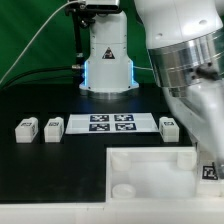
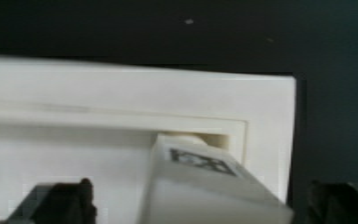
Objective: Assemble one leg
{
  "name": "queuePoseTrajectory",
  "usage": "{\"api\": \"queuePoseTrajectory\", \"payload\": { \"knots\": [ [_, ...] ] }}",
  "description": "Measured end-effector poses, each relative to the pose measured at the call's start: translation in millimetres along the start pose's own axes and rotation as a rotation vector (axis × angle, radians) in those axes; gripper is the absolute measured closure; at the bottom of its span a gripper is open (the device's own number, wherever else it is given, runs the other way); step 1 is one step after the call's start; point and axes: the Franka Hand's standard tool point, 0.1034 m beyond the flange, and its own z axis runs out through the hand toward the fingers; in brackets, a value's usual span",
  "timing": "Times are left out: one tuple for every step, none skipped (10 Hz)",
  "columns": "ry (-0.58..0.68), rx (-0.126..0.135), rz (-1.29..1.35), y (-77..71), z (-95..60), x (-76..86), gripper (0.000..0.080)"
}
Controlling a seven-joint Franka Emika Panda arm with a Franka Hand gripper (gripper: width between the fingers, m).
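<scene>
One leg (image 2: 208, 168), a small white block with a black-and-white tag, stands with its lower end in a corner socket of the large white panel (image 2: 105, 95). My gripper (image 2: 202, 205) straddles it, and its dark fingers (image 2: 64, 200) stand apart from the leg on both sides, so it is open. In the exterior view the same leg (image 1: 209, 170) shows at the panel's (image 1: 150, 165) corner on the exterior view's right, under my gripper (image 1: 207, 150). Three more legs stand on the black table: two (image 1: 26, 128) (image 1: 53, 128) on the exterior view's left, one (image 1: 168, 126) beside the marker board.
The marker board (image 1: 110, 124) lies flat in the middle of the table behind the panel. The arm's base (image 1: 106, 60) stands at the back. The arm's body fills the upper part of the exterior view's right.
</scene>
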Motion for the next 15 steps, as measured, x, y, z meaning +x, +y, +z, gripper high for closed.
{"api": "queuePoseTrajectory", "payload": {
  "knots": [
    [0.000, -0.011, -0.158, -0.1, -0.9, -0.2, 0.0169],
    [0.001, -0.023, -0.336, 1.3, 0.3, -1.0, 0.0153],
    [0.000, -0.024, -0.432, 1.6, 0.5, -0.5, 0.0153],
    [-0.001, -0.024, -0.552, 1.6, 0.4, 0.1, 0.0150],
    [-0.002, -0.024, -0.647, 1.7, 0.5, 0.1, 0.0150],
    [0.008, -0.059, -0.829, 2.3, 0.4, -1.1, 0.0150],
    [0.029, -0.090, -1.007, -1.0, 0.0, -3.8, 0.0150],
    [0.032, -0.100, -1.085, -1.7, 1.2, -6.5, 0.0150],
    [0.030, -0.096, -1.067, -1.6, 1.2, -6.3, 0.0150],
    [0.031, -0.095, -1.054, -1.7, 1.2, -6.4, 0.0150],
    [0.033, -0.093, -0.987, -1.8, 1.4, -7.0, 0.0272],
    [0.036, -0.091, -0.908, -1.8, 1.5, -7.3, 0.0423],
    [0.044, -0.094, -0.779, 1.1, 2.3, -2.7, 0.0497],
    [0.046, -0.085, -0.660, 0.7, 1.7, -2.0, 0.0497],
    [0.042, -0.065, -0.482, -1.0, -0.6, -1.0, 0.0497]
  ]
}}
